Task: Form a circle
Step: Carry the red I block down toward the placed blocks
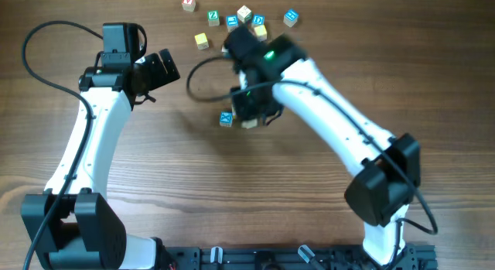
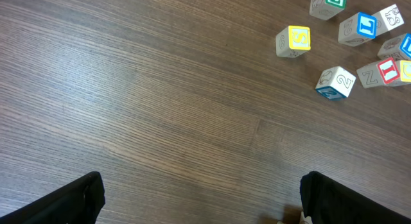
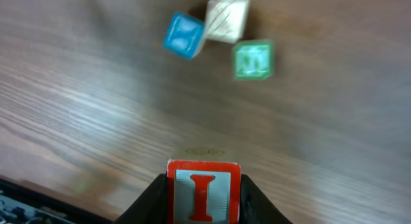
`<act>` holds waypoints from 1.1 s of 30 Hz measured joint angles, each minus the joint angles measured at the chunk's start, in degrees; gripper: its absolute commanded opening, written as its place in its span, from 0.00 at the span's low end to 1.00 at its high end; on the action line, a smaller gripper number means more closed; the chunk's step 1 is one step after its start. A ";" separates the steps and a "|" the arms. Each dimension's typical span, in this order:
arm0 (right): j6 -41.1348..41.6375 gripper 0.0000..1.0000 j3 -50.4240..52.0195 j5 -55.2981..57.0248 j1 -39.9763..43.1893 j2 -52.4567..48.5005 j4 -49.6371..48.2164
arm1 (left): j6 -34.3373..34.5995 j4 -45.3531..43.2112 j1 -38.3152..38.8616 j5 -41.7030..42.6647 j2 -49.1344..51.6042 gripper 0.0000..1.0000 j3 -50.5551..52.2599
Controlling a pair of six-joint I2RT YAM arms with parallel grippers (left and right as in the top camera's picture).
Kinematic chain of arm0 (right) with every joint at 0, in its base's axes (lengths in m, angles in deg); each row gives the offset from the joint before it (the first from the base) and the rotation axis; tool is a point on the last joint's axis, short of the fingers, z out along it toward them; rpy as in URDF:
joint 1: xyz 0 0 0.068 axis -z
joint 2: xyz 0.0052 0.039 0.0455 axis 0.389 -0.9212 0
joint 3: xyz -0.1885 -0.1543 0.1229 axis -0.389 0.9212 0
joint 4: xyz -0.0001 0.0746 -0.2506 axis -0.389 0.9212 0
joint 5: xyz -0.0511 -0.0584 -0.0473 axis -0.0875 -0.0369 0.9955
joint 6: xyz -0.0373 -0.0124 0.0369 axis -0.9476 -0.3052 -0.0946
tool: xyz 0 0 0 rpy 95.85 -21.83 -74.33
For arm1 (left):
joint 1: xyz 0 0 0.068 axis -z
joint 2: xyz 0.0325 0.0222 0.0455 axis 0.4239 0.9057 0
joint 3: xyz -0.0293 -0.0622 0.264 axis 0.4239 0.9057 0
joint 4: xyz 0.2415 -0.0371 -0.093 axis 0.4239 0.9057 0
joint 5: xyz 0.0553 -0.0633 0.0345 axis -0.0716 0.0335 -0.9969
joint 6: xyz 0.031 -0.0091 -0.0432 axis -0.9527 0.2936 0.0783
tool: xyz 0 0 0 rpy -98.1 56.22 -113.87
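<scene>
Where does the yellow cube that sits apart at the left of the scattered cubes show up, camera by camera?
Overhead: the yellow cube is near the top centre, at the lower left of the scatter.
Left wrist: upper right, showing a yellow S.
Right wrist: not in it.
Shared landmark: the green-faced cube beside it, cut by the top edge in the left wrist view.

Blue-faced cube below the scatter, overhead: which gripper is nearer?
Right. The right gripper, holding a red-faced cube, is just beside the blue-faced cube; the open left gripper is far off, upper left.
</scene>
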 measured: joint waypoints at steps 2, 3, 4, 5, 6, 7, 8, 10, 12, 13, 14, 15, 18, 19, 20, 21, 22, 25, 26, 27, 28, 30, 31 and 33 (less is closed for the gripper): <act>3.56 0.09 2.91 0.24 -2.36 -0.02 -2.80 | 0.00 0.02 0.00 0.00 0.00 1.00 0.00; 5.70 0.07 4.74 0.39 -3.54 -0.02 -4.85 | 0.00 0.02 0.00 0.00 0.00 1.00 0.00; 7.48 0.06 6.27 0.46 -4.33 -0.02 -6.75 | 0.00 0.00 0.00 0.00 0.00 1.00 0.00; 10.08 0.04 8.70 0.55 -5.42 -0.07 -9.57 | 0.02 0.04 0.00 0.00 0.00 1.00 0.00; 11.21 0.04 10.25 0.61 -5.99 -0.07 -11.56 | 0.02 0.02 0.00 0.00 0.00 1.00 0.00; 12.74 0.04 11.93 0.83 -6.64 -0.11 -13.49 | 0.02 0.02 0.00 0.00 0.00 1.00 0.00; 14.10 0.04 13.46 1.20 -7.10 -0.11 -15.43 | 0.02 0.00 0.00 0.00 0.00 1.00 0.00; 16.41 0.04 15.45 2.23 -7.58 -0.11 -17.14 | 0.00 0.02 0.00 0.00 0.00 1.00 0.00; 20.15 0.04 18.43 4.28 -7.69 -0.11 -20.13 | 0.02 0.02 0.00 0.00 0.00 1.00 0.00; 21.44 0.04 19.26 5.07 -7.69 -0.13 -20.98 | 0.00 0.02 0.00 0.00 0.00 1.00 0.00; 22.97 0.04 20.46 5.88 -7.65 -0.13 -22.56 | 0.00 0.02 0.00 0.00 0.00 1.00 0.00; 24.11 0.04 21.29 6.49 -7.65 -0.11 -23.71 | 0.00 0.02 0.00 0.00 0.00 1.00 0.00; 27.30 0.04 24.41 7.93 -7.65 -0.13 -27.65 | 0.00 0.02 0.00 0.00 0.00 1.00 0.00; 27.78 0.04 24.98 8.37 -7.65 -0.11 -28.50 | 0.00 0.00 0.00 0.00 0.00 1.00 0.00; 28.20 0.04 25.49 9.05 -7.65 -0.13 -29.29 | 0.00 0.02 0.00 0.00 0.00 1.00 0.00; 28.70 0.04 25.97 9.81 -7.65 -0.11 -29.81 | 0.00 0.02 0.00 0.00 0.00 1.00 0.00; 28.87 0.06 26.23 10.29 -7.65 -0.13 -30.05 | 0.00 0.02 0.00 0.00 0.00 1.00 0.00; 29.33 0.09 26.69 11.63 -7.65 -0.13 -31.23 | 0.00 0.02 0.00 0.00 0.00 1.00 0.00; 29.38 0.09 26.71 11.91 -7.65 -0.13 -31.98 | 0.00 0.02 0.00 0.00 0.00 1.00 0.00; 29.38 0.09 26.69 12.07 -7.65 -0.11 -32.50 | 0.00 0.02 0.00 0.00 0.00 1.00 0.00; 29.38 0.09 26.71 12.31 -7.65 -0.13 -32.92 | 0.00 0.02 0.00 0.00 0.00 1.00 0.00; 29.38 0.09 26.71 12.59 -7.65 -0.11 -33.31 | 0.02 0.02 0.00 0.00 0.00 1.00 0.00; 29.38 0.09 26.71 12.68 -7.65 -0.13 -33.40 | 0.02 0.02 0.00 0.00 0.00 1.00 0.00; 29.40 0.09 26.71 12.87 -7.65 -0.11 -33.55 | 0.02 0.02 0.00 0.00 0.00 1.00 0.00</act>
